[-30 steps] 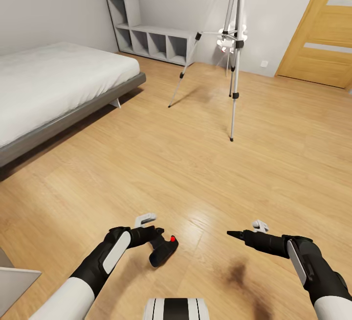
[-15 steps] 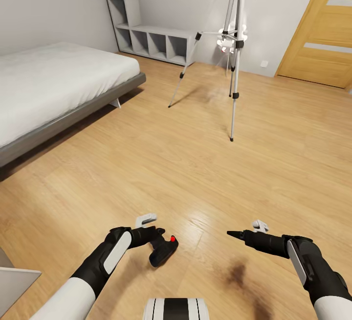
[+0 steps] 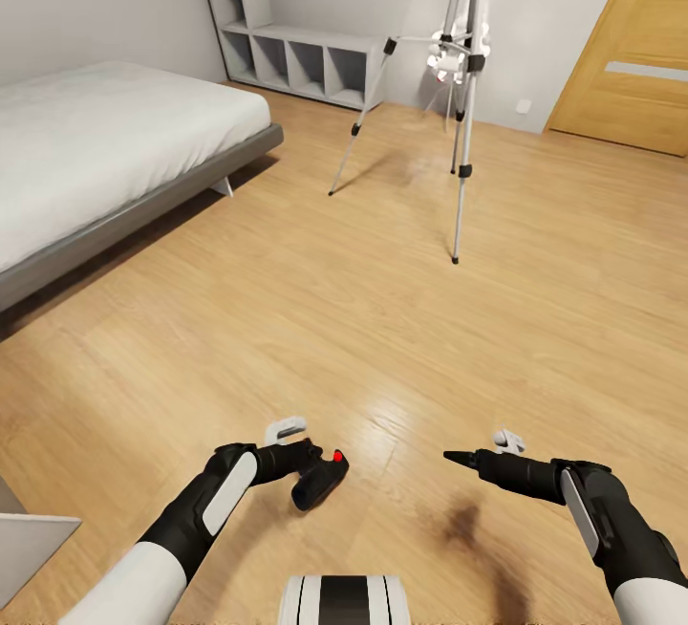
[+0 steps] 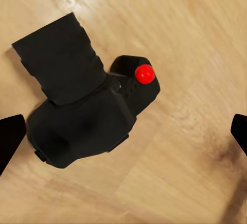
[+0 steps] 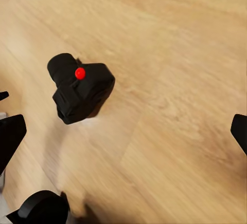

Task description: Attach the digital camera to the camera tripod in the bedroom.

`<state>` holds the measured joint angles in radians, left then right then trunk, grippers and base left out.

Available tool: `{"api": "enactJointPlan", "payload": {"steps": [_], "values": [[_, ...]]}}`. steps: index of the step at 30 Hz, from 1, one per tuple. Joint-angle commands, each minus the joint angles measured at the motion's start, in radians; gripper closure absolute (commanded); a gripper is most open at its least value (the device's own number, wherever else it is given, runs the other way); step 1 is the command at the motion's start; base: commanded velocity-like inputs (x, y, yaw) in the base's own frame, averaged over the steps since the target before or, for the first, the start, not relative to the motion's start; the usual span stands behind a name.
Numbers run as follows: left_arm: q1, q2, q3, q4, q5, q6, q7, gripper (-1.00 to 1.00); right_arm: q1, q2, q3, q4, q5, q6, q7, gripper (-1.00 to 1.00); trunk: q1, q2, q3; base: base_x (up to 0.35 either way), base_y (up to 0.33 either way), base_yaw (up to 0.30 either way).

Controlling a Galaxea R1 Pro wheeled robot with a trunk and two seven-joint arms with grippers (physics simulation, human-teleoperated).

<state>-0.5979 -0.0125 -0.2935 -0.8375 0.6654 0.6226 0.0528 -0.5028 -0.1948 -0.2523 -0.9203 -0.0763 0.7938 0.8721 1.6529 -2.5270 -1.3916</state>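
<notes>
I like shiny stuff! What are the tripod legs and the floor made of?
The tripod legs look like silvery metal: thin, pale and smooth, with black joints. The floor looks like light wood planks with grain lines and a soft shine, perhaps laminate.

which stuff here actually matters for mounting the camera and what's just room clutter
Belongs to the job:
- digital camera, on the floor below the left tool
- camera tripod, standing ahead on the wood floor
- right tool, holding nothing

Just lying about:
- bed
- grey cube shelf
- wooden door
</notes>
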Motion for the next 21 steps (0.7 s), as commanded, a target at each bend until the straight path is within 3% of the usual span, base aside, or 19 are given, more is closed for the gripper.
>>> {"api": "enactJointPlan", "payload": {"steps": [1,21], "values": [[0.000,0.000,-0.001,-0.001,0.008,0.003,0.006,-1.00,0.000,0.000,-0.001,0.000,-0.008,0.008,-0.001,-1.00,0.000,-0.001,-0.005,0.000,0.000,0.000],[0.000,0.001,-0.001,0.001,0.008,0.003,0.006,-1.00,0.000,0.000,-0.001,0.000,-0.008,0.009,-0.003,-1.00,0.009,-0.005,-0.082,0.000,0.000,0.000]]}}
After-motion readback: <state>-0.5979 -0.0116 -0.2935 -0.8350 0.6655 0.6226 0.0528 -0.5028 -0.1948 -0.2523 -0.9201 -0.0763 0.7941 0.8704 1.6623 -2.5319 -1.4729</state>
